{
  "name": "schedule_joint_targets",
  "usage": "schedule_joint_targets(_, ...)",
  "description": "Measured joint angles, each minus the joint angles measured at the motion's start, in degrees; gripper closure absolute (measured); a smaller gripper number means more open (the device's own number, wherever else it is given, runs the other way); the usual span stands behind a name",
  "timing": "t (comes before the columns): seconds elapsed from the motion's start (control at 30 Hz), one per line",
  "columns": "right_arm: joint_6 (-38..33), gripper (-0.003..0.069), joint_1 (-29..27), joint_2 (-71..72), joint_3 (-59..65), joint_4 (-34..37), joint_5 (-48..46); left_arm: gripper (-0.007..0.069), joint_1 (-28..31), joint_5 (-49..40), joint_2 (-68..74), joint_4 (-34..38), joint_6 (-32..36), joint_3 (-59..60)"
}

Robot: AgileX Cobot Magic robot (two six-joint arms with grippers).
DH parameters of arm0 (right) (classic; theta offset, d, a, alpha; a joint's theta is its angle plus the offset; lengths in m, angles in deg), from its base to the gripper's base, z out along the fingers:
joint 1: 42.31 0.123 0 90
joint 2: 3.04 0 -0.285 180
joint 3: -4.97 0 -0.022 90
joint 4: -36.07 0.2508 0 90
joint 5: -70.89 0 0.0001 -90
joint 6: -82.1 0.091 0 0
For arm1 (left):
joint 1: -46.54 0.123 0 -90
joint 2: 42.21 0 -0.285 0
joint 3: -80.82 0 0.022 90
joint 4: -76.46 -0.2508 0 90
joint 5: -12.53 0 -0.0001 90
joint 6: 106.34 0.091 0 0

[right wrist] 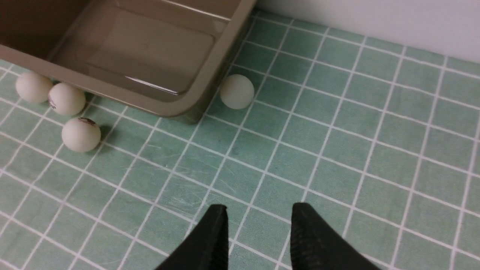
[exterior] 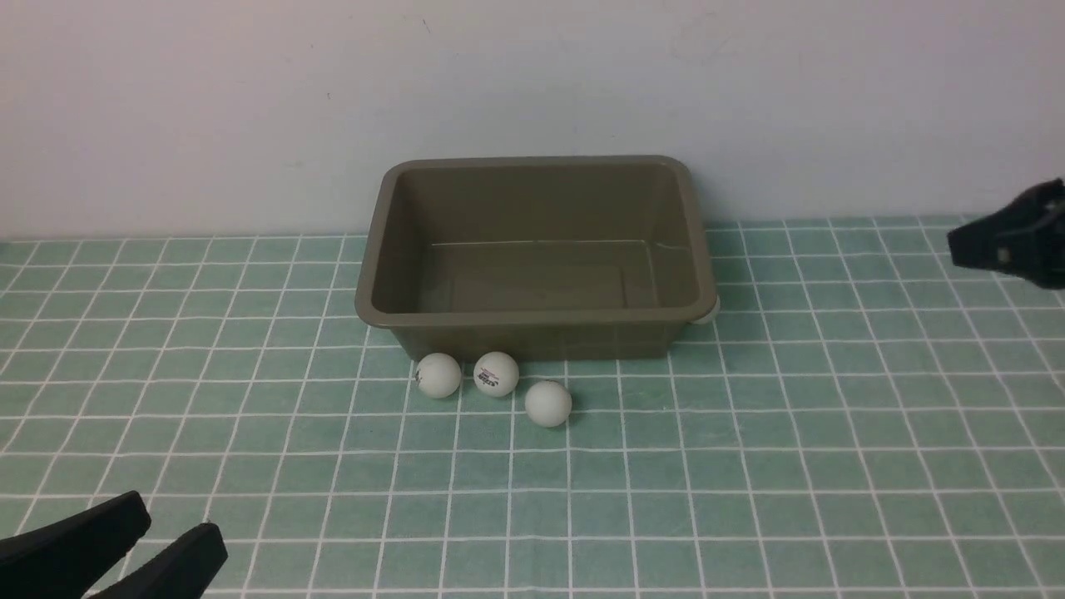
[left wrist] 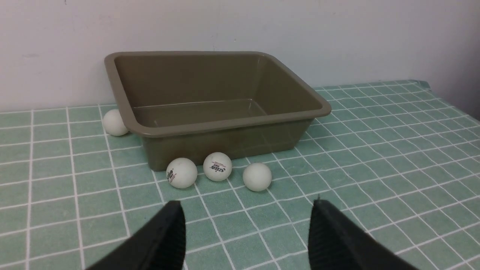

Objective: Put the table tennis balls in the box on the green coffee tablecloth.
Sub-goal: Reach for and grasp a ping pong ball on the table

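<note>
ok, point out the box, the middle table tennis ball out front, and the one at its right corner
box (exterior: 532,318): front view, near rim
middle table tennis ball (exterior: 496,373): front view, ball's centre
right-corner table tennis ball (right wrist: 237,91): right wrist view, ball's centre

A plain, pale grey-white wall (exterior: 532,83) fills the top third of the front view from edge to edge. It is bare and matte, with a tiny dark speck (exterior: 327,96) at upper left and a faint short scratch (exterior: 426,25) near top centre. It also spans the left wrist view's top and the right wrist view's upper right corner.
</note>
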Motion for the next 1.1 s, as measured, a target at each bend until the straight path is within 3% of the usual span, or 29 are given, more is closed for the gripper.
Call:
schedule_joint_targets(0.37, -0.62, 0.0438, 0.0, -11.87, -7.15, 5.24, 0.05, 0.0219, 0.0, 0.0, 0.0, 0.0, 0.35, 0.0)
schedule_joint_targets(0.47, -3.76, 0.0419, 0.0, -15.83, -8.48, 6.92, -3.19, 0.0219, 0.0, -0.01, 0.0, 0.0, 0.35, 0.0)
schedule_joint_targets(0.63, -13.27, 0.0329, 0.0, -23.07, -9.56, 10.74, -6.15, 0.0219, 0.0, -0.06, 0.0, 0.0, 0.35, 0.0)
schedule_joint_targets(0.7, -20.21, 0.031, 0.0, -24.86, -9.56, 12.34, -5.16, 0.0219, 0.0, -0.18, 0.0, 0.0, 0.35, 0.0)
schedule_joint_targets(0.83, -39.24, 0.0307, 0.0, -27.32, -9.56, 16.17, -3.24, 0.0219, 0.0, -0.39, 0.0, 0.0, 0.37, 0.0)
schedule_joint_targets(1.1, -57.44, 0.0307, 0.08, -31.03, -9.65, 29.16, -2.06, 0.0219, 0.0, -0.59, 0.0, 0.0, 0.48, 0.0)
